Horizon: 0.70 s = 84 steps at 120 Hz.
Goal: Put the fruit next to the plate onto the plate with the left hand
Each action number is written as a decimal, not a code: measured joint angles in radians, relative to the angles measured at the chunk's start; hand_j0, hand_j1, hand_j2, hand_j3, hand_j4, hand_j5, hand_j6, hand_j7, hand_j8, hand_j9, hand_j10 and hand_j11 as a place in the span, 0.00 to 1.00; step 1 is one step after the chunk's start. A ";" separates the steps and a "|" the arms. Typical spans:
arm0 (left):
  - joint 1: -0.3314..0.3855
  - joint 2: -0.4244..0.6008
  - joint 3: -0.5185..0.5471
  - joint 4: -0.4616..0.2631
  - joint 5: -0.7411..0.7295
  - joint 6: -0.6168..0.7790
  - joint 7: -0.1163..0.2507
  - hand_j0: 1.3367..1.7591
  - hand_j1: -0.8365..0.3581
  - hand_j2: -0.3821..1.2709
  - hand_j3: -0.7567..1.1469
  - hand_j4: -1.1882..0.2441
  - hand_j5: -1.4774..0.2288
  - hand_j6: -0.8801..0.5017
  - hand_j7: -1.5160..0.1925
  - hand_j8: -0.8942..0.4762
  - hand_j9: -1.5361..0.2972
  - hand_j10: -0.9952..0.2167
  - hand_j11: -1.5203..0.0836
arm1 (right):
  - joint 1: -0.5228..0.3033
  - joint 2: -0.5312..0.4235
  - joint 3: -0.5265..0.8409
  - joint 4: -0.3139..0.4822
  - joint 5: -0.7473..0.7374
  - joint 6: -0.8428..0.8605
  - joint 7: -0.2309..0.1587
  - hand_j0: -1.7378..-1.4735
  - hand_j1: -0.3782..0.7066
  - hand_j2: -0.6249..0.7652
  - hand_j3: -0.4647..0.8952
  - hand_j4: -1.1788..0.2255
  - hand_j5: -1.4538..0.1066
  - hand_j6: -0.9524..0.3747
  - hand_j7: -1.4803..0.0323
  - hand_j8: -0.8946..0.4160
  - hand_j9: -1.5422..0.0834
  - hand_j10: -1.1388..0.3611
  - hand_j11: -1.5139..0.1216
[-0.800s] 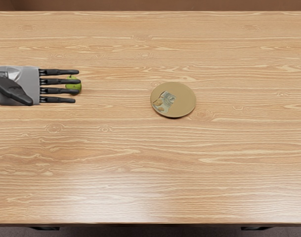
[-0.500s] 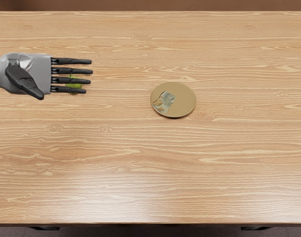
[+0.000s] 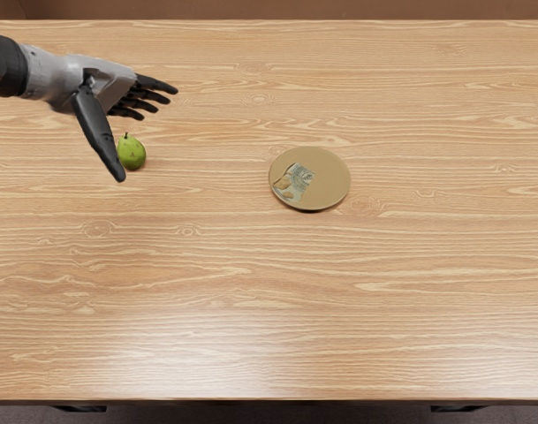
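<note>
Left hand (image 3: 105, 88) hovers over the green fruit (image 3: 132, 152), fingers spread, gripping nothing | fruit on the table (image 3: 339, 291), well left of the plate (image 3: 310, 177) | risk: the thumb (hanging just beside it) clips the fruit and sends it rolling before the grasp closes

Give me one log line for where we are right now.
left hand: open, beside fruit, holding nothing | fruit: left of plate, apart | plate: fruit not on it | right hand: not in view
</note>
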 joint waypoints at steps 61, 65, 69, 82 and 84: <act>0.024 -0.161 0.178 0.076 0.561 0.301 0.000 0.76 0.99 0.23 0.40 0.83 0.87 0.63 0.89 0.65 0.84 0.82 0.95 | 0.000 0.000 0.000 0.000 0.000 0.000 0.000 0.30 0.06 0.44 0.34 0.82 0.90 0.69 0.95 0.66 0.92 0.74 0.90; 0.036 -0.187 0.191 0.088 0.573 0.311 0.000 0.76 0.99 0.23 0.40 0.83 0.87 0.63 0.89 0.65 0.84 0.82 0.95 | 0.000 0.000 -0.001 0.000 0.000 0.000 0.000 0.30 0.06 0.44 0.34 0.82 0.90 0.69 0.95 0.66 0.92 0.74 0.90; 0.040 -0.200 0.200 0.098 0.581 0.319 0.000 0.76 0.99 0.23 0.40 0.83 0.87 0.63 0.89 0.65 0.84 0.82 0.95 | 0.000 0.000 -0.001 0.000 0.000 0.000 0.000 0.30 0.06 0.44 0.34 0.82 0.90 0.69 0.95 0.66 0.92 0.74 0.90; 0.048 -0.215 0.216 0.143 0.593 0.334 0.000 0.76 0.99 0.23 0.40 0.83 0.87 0.63 0.89 0.65 0.84 0.82 0.95 | 0.000 0.000 0.000 0.000 0.000 0.000 0.000 0.30 0.06 0.44 0.34 0.82 0.90 0.69 0.95 0.66 0.92 0.74 0.90; 0.048 -0.218 0.217 0.155 0.593 0.335 0.000 0.76 0.99 0.23 0.40 0.83 0.87 0.63 0.89 0.65 0.84 0.82 0.95 | 0.000 0.000 0.000 0.000 0.000 0.000 0.000 0.30 0.06 0.44 0.34 0.82 0.90 0.69 0.95 0.66 0.92 0.74 0.90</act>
